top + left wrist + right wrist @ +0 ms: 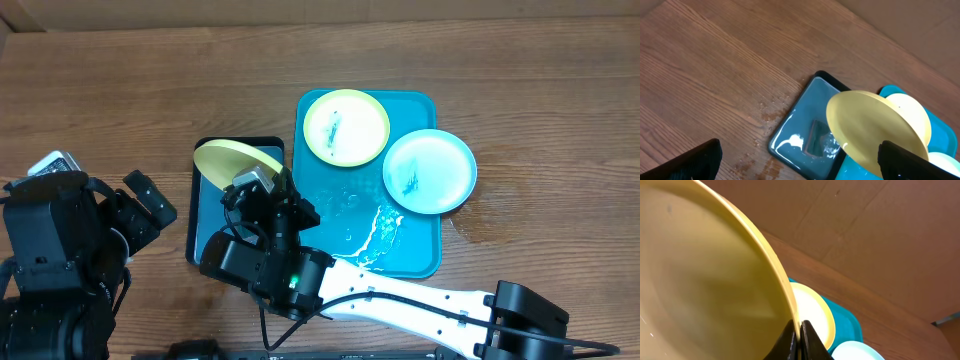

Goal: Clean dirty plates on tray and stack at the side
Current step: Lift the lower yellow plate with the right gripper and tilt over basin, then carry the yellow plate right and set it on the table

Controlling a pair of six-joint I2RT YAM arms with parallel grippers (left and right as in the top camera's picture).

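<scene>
Right claw (262,180): shut tight, with no gap between the fingers. Grips a yellow plate (232,158) by its thin rim. Holds that plate up in the air, tipped on a slant, above the top end of the dark blue tray (205,225). From the right wrist, the same grip up close: two dark fingertips (790,342) pressed on the plate's edge, with the yellow plate filling most of the left side. Inside the dark blue tray, a wet shiny patch of water (790,142), and a few small drops on the brown wood table (120,90) next to it. Just beside the dark tray, on its right: the big turquoise tray (420,255), lying flat on the table. At the top of that tray, a second yellow-green plate (346,127), flat, with a small dark smear in its pale middle. To the right of it, a light blue plate (430,171) with a blue-green smear, sitting partly on the tray and sticking out over the tray's right rim. Lower down on the turquoise tray, some white foamy streaks (375,235). Left claw (150,200): wide open, fingers far apart, nothing held. Hangs over bare wood to the left of the dark blue tray, touching no plate and no tray.
</scene>
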